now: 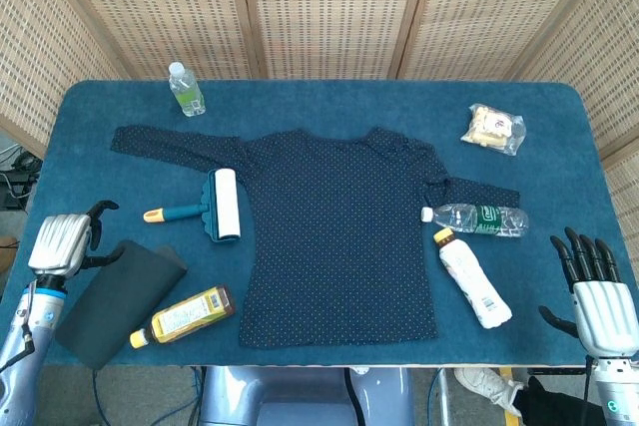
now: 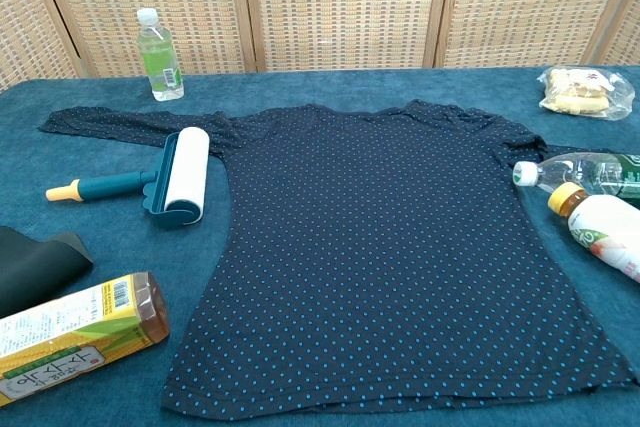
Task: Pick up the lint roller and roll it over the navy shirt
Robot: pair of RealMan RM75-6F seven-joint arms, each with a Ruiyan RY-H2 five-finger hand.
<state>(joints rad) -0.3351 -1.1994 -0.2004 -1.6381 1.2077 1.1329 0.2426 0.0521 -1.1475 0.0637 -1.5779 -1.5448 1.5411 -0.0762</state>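
The lint roller (image 1: 205,209) (image 2: 165,179) lies on the blue table. Its white drum rests at the navy shirt's left edge, and its teal handle with a yellow tip points left. The navy dotted shirt (image 1: 339,236) (image 2: 390,247) is spread flat across the middle of the table. My left hand (image 1: 65,244) hovers over the table's left edge, left of the roller's handle and apart from it, holding nothing. My right hand (image 1: 596,286) hovers over the front right corner with its fingers spread and empty. Neither hand shows in the chest view.
A green-drink bottle (image 1: 186,89) (image 2: 158,55) stands at the back left, and a snack bag (image 1: 493,129) lies at the back right. A clear bottle (image 1: 479,218) and a white bottle (image 1: 472,278) lie by the right sleeve. An amber bottle (image 1: 185,314) and a dark folded cloth (image 1: 115,301) lie front left.
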